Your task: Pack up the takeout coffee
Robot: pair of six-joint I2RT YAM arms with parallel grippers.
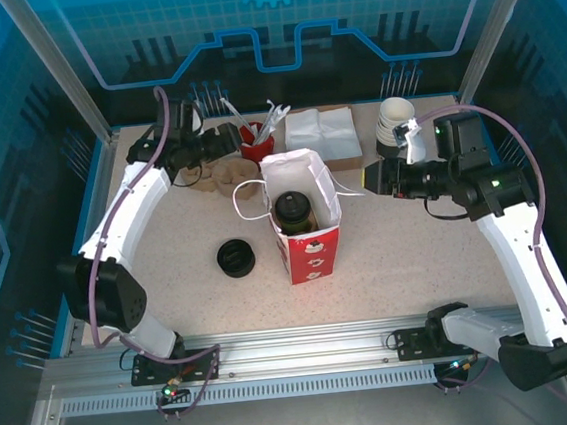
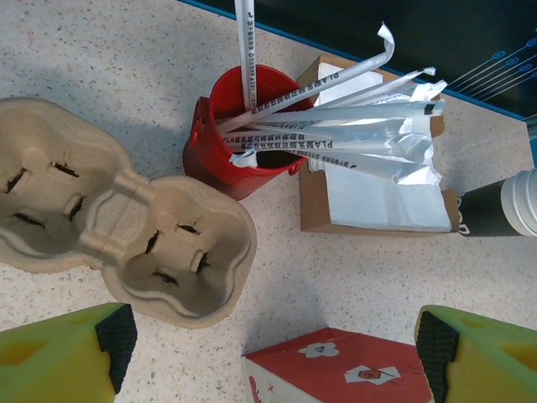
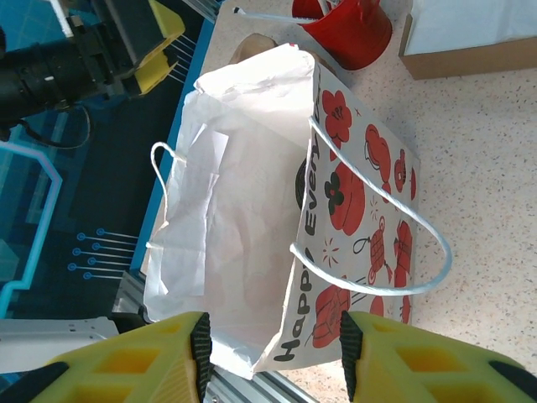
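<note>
The takeout coffee (image 1: 293, 211), a dark cup with a black lid, stands inside the upright red-and-white paper bag (image 1: 312, 245) at the table's middle. My right gripper (image 1: 372, 177) hovers just right of the bag's rim. In the right wrist view its fingers (image 3: 164, 357) are apart, the right gripper (image 3: 275, 346) is open, and the bag's printed wall (image 3: 352, 193) and white inside lie beyond them, not pinched. My left gripper (image 1: 218, 141) is at the back left, above the pulp cup carrier (image 2: 126, 227). The left gripper (image 2: 277, 336) is wide open and holds nothing, with a bag corner (image 2: 336, 369) below it.
A loose black lid (image 1: 236, 257) lies left of the bag. Along the back stand a red cup of wrapped straws (image 2: 243, 138), a cardboard box of napkins (image 2: 377, 201) and a stack of lidless cups (image 1: 395, 121). The bag's string handle (image 3: 394, 243) loops toward my right gripper.
</note>
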